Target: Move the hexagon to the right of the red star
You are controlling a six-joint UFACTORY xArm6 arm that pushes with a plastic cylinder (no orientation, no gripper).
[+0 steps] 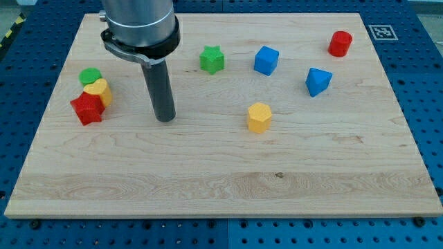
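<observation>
A yellow hexagon block [259,117] lies near the middle of the wooden board, right of centre. A red star block [87,108] lies at the view's left, touching a yellow block [99,90] above it. My tip [165,119] rests on the board between them, about a hand's width right of the red star and well left of the hexagon. It touches no block.
A green round block [90,75] sits above the yellow one at the left. A green star [212,59], a blue block [266,60], a blue angular block [318,81] and a red cylinder [340,43] lie along the view's top. The board edge [221,216] runs along the bottom.
</observation>
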